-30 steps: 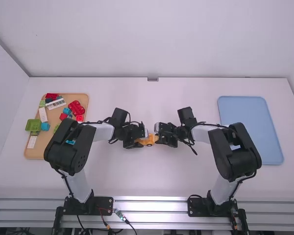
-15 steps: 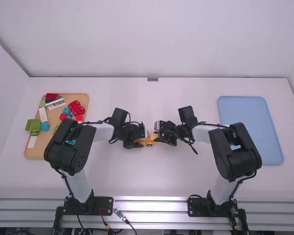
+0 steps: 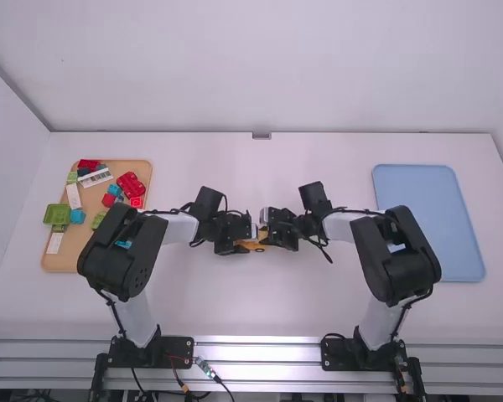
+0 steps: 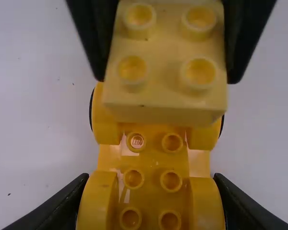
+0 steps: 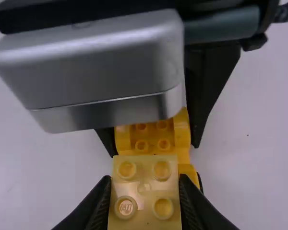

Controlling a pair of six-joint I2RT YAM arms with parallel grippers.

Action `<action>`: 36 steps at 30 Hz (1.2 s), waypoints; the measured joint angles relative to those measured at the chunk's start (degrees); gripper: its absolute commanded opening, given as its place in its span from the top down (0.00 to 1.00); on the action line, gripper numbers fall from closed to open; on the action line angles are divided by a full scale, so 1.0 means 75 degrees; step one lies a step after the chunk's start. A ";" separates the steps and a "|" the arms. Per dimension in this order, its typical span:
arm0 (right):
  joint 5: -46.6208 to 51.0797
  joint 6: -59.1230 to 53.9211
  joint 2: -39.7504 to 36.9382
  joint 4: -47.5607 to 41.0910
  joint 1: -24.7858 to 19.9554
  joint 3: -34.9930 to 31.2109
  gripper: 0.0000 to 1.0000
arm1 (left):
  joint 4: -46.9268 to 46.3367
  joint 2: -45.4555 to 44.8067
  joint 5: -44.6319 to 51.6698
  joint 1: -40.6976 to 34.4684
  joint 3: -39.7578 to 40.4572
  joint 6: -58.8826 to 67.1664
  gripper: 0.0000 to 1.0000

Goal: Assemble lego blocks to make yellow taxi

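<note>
Mid-table, my left gripper (image 3: 235, 244) and my right gripper (image 3: 268, 236) face each other over the yellow car base (image 3: 259, 246). In the left wrist view my left gripper (image 4: 151, 203) is shut on the sides of the studded car base (image 4: 152, 165). A pale yellow block (image 4: 165, 72) with four studs sits between the right fingers, above part of the base. In the right wrist view my right gripper (image 5: 145, 199) is shut on that block (image 5: 144, 189); the base (image 5: 152, 139) lies beyond it. Whether block and base touch, I cannot tell.
A wooden tray (image 3: 60, 263) at the left holds several red, green and blue blocks, partly behind the left arm. A blue tray (image 3: 432, 188) lies at the right, the right arm's elbow overlapping its near-left side.
The right arm has shifted slightly left with the pale block, closer to the left gripper. The left gripper has moved only a little to the right.
</note>
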 measured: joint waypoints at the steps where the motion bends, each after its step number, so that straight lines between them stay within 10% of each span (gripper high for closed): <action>1: 0.0000 -0.0023 0.0044 0.0067 0.0012 0.0029 1.00 | -0.0003 -0.0003 0.0000 0.0003 0.0000 0.0000 0.98; 36: 0.0061 -0.0283 0.0711 -0.0545 0.0108 0.0697 1.00 | 0.0119 0.0000 -0.0172 -0.0035 -0.0012 -0.0600 0.98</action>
